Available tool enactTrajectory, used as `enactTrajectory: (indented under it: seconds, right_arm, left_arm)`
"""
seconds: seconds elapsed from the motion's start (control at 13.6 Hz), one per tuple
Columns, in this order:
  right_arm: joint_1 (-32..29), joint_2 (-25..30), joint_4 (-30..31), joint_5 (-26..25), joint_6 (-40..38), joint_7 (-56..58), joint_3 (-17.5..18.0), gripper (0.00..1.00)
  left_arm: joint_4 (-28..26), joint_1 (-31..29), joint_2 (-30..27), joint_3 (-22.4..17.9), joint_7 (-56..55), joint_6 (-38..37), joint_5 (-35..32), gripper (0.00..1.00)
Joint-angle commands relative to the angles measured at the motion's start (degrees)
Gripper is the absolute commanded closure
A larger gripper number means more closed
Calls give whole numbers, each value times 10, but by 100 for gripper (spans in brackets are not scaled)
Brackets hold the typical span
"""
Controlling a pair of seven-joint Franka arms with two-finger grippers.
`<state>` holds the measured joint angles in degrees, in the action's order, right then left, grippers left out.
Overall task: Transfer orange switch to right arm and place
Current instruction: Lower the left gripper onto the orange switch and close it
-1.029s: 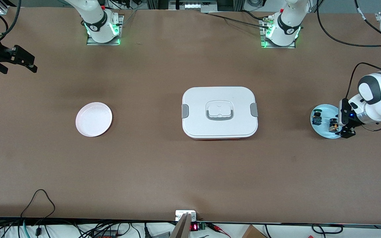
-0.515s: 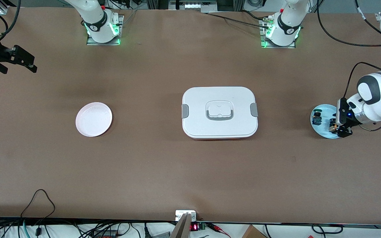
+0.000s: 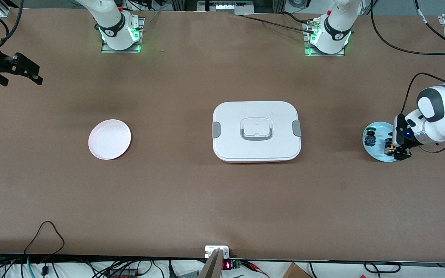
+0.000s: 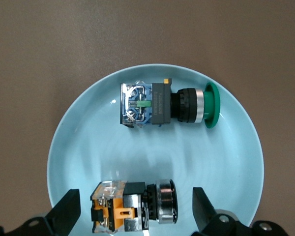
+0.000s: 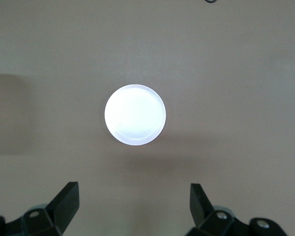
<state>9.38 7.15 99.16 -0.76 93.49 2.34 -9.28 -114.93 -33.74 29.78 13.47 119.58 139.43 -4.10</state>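
A brown table (image 3: 191, 193) holds a white lidded box (image 3: 256, 131), a white plate (image 3: 109, 139) and a blue plate (image 4: 88, 142) carrying the orange switch (image 4: 132, 206), straddled by the left gripper (image 4: 135, 209), fingers spread. The right gripper (image 3: 25, 69) waits, fingers apart, above its table end.

We see the left gripper (image 3: 396, 151) low at its arm's end of the table, fingers (image 4: 69, 212) spread wide — the right gripper (image 3: 33, 75) waits aloft at its own end, equally open.
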Motion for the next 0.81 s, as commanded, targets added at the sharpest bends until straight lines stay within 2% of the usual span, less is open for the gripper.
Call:
enactTrajectory:
  seconds: [0.0,0.51,0.66,0.74]
  right_arm:
    - [0,0,-7,1,-8,-8,-1,0]
    - [0,0,-7,1,-8,-8,-1,0]
    - [0,-1,-7,1,-8,-8,-1,0]
    - [0,-1,-7,1,-8,-8,-1,0]
  left_arm:
    - [12,-9,12,9,-2,0,-2,0]
    - [19,-10,24,9,-2,9,-2,0]
    - [18,-10,25,9,-1,15,-2,2]
    - [18,-10,25,9,0,15,-3,11]
